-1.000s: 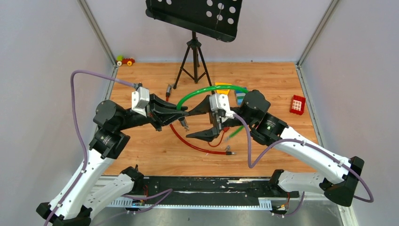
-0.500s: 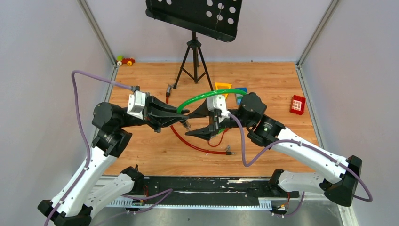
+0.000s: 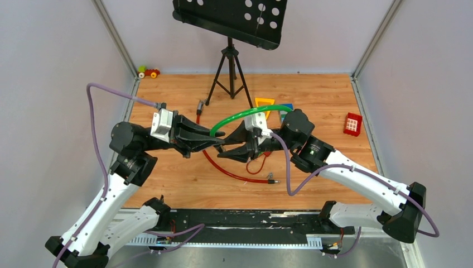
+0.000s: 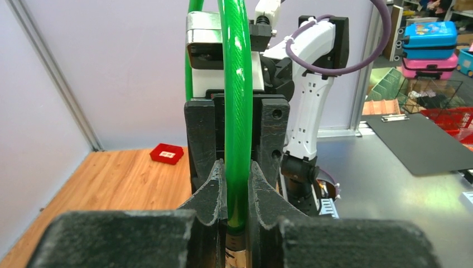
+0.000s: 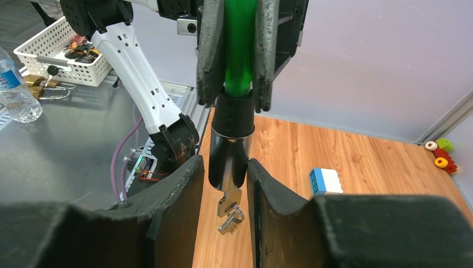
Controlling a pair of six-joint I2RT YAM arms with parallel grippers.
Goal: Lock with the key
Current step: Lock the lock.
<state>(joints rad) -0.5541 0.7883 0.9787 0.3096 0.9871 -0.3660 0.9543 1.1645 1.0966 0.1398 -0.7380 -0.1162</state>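
Here we are at mid-desk, the two arms nose to nose above the pale wooden desk (image 3: 323, 95). The left gripper (image 4: 237, 190) reaches in from its side, jaws clamped narrow on the bright green plastic-coated cable (image 4: 234, 84). The cable runs straight up between the left fingers (image 4: 215, 187) in the left wrist view and arcs over the right wrist from overhead.

Through the right wrist camera, just past that grip, the green cable ends in a dark metal end plug (image 5: 233, 114) with a silvery tip. And there it is: the tiny silvery-grey metal key (image 5: 228, 209), sticking out of that tip, well clear of the desk. Its long axis lies roughly in line with the plug and the cable end. The inserted end points into the plug, the free end back towards the right wrist camera, tilted a touch to one side.

The right gripper (image 5: 226, 167) faces it head on. Its jaws stand partway apart, one black finger (image 5: 173, 206) on each side of the silvery tip and the key, very close to the metal. There is daylight either side of the key itself, though I cannot tell whether the pads touch the tip. From overhead the key is hidden between the black fingers.

Below, a thin red cable (image 3: 223, 167) loops across the desk.
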